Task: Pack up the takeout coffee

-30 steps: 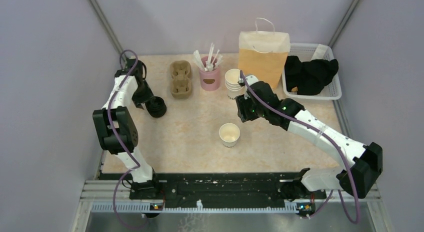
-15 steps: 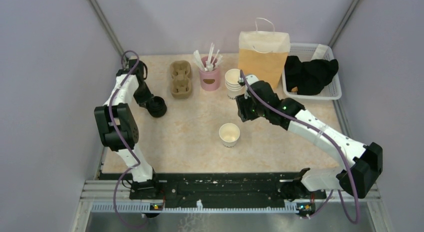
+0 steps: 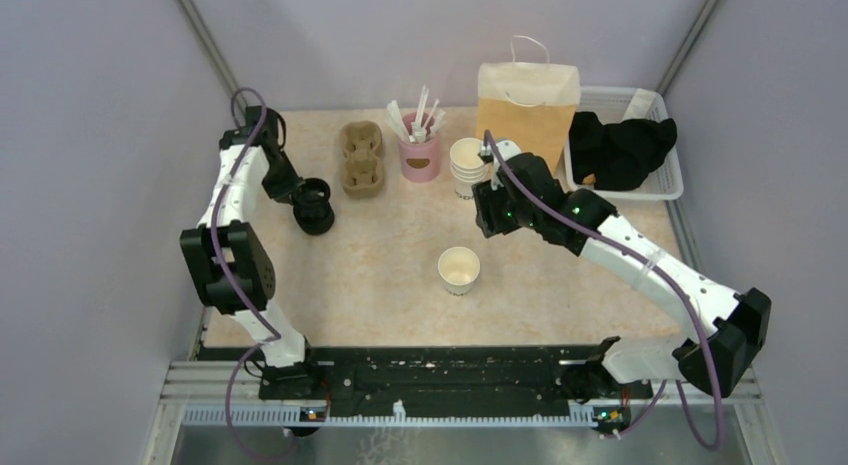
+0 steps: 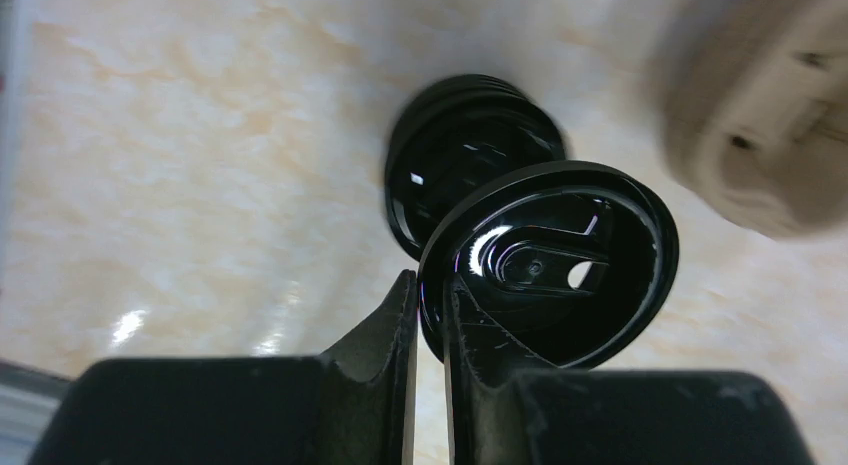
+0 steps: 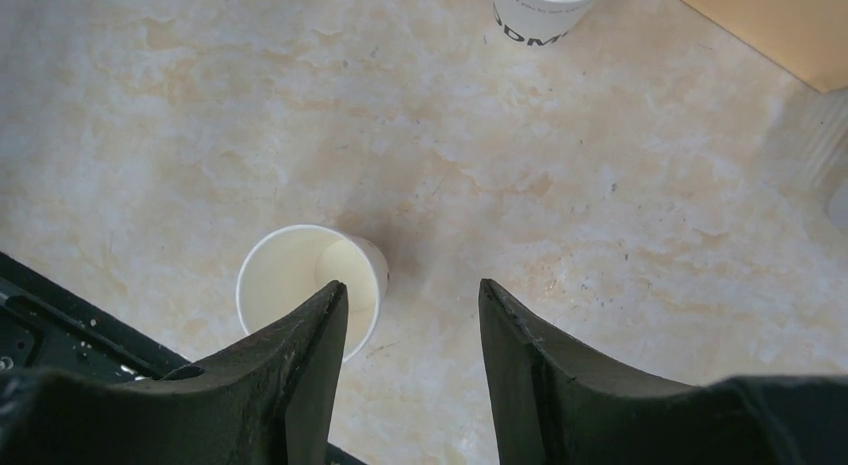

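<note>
No lidded cup shows in any view. One lidless white paper cup (image 3: 459,269) stands mid-table; it also shows in the right wrist view (image 5: 300,285). My left gripper (image 3: 305,191) is shut on the rim of a loose black lid (image 4: 560,265) and holds it just above a stack of black lids (image 4: 455,150) at the left (image 3: 313,221). In the left wrist view its fingertips (image 4: 428,280) pinch the lid's edge. My right gripper (image 3: 488,217) is open and empty above bare table, the cup beside its left finger (image 5: 412,290).
A cardboard cup carrier (image 3: 361,158) lies right of the lid stack. A pink holder with stirrers (image 3: 420,153), a stack of lidless cups (image 3: 466,165), a paper bag (image 3: 527,110) and a white basket (image 3: 625,196) of black cloth line the back.
My left gripper has lifted a single black lid off the lid stack. My right arm has shifted only a little.
</note>
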You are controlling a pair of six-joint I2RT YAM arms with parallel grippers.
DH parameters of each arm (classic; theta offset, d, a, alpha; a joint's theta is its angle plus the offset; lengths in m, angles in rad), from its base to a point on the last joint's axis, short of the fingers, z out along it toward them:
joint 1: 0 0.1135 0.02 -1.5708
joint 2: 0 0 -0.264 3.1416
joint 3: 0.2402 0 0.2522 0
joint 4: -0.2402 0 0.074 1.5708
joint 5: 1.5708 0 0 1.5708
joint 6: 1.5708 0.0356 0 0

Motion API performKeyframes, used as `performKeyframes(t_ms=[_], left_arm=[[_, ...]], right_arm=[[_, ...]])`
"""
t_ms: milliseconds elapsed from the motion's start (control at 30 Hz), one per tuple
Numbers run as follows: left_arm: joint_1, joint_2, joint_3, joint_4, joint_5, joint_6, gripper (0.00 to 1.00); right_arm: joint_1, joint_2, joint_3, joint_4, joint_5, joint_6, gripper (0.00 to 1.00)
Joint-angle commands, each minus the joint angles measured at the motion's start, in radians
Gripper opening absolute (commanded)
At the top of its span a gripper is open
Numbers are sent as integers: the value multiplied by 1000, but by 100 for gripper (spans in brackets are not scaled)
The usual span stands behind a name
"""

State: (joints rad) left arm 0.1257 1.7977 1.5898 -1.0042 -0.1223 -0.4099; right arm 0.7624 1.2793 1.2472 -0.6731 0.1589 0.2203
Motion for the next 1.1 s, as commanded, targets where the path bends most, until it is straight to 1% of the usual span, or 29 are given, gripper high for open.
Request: performKeyframes(t_ms=[0,67,100,133,167,200,267,300,367,433,500,533,633,800,1067], left_arm=[[6,-193,59,-50,248,-66,15],[5,-286,-21,37,504,-142,15],[5,-339,-90,122,651,-203,16],[3,-408,-174,234,792,-299,16],[-2,-463,-274,369,917,-415,16],[-16,-515,-367,533,1013,-546,15],[-72,-601,-523,848,1105,-796,15],[-100,-630,-567,957,1107,-893,16],[-177,-663,-604,1109,1098,-1024,18],[-254,-668,-608,1201,1090,-1102,18],[-314,-671,-609,1289,1076,-1158,19],[-335,-674,-610,1316,1071,-1175,19],[-377,-680,-612,1337,1068,-1195,19],[-418,-690,-630,1379,1061,-1235,19],[-453,-696,-663,1392,1047,-1250,18]], right_arm=[[-6,-23,93,-69,-13,31,55],[-8,-22,134,-113,-72,70,70],[-9,-19,157,-131,-110,96,76],[-11,-14,182,-148,-145,130,81],[-10,-9,208,-164,-188,167,83],[-12,-4,240,-172,-240,199,84],[-13,-14,281,-142,-355,266,86],[-17,-26,284,-108,-404,300,87],[-46,-58,267,3,-524,390,91],[-108,-84,211,154,-671,498,93],[-171,-101,129,358,-835,635,98],[-184,-108,102,449,-885,691,99],[-189,-126,43,685,-930,822,99],[-186,-116,-58,956,-948,1009,99],[-148,-59,-23,1004,-925,993,99]])
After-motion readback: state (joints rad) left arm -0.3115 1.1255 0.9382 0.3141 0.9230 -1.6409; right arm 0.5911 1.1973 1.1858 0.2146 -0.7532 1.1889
